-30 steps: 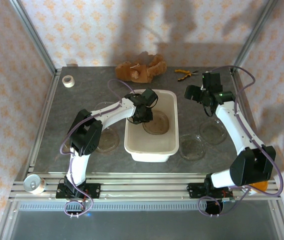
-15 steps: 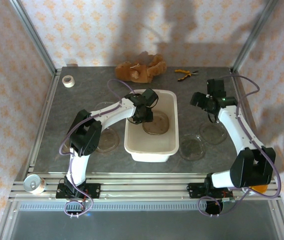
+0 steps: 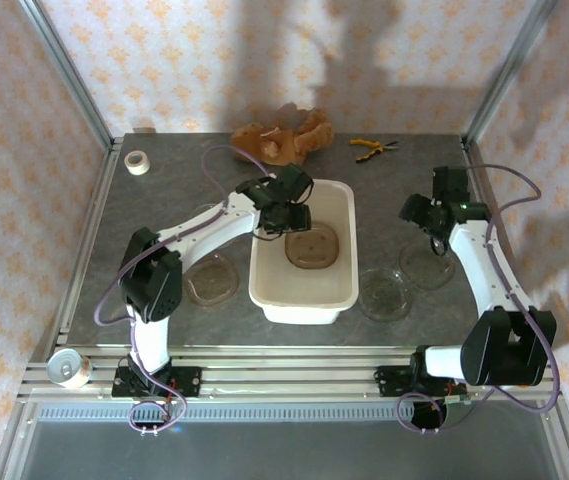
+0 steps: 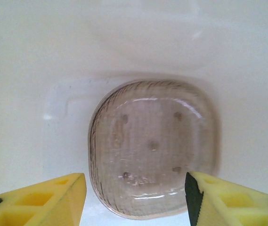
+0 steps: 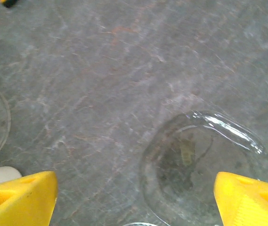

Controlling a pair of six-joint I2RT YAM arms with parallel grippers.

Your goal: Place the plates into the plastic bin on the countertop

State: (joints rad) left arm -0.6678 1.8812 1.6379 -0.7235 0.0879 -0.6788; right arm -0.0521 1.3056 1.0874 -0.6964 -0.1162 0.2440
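The white plastic bin (image 3: 336, 297) stands mid-countertop (image 3: 164, 200). One brown-tinted plate (image 3: 311, 247) lies flat on its floor, also seen in the left wrist view (image 4: 152, 146). My left gripper (image 3: 289, 217) hangs open over the bin's back-left part; its yellow fingers (image 4: 53, 197) are apart and clear of that plate, nothing between them. More plates rest on the countertop: at least two left of the bin (image 3: 212, 280), two to its right (image 3: 384, 293) (image 3: 427, 265). My right gripper (image 3: 432, 230) is open above the far-right plate (image 5: 204, 174), holding nothing.
A white tape roll (image 3: 136, 162) sits at the back left, a brown plush toy (image 3: 282, 135) behind the bin, yellow pliers (image 3: 374, 147) at the back right. A tin can (image 3: 67, 367) rests on the front rail. Aluminium rails edge the countertop.
My left gripper opened and drew back toward the bin's rear, leaving the plate on the bin floor. My right arm swung rightward and nearer, over the far-right plate.
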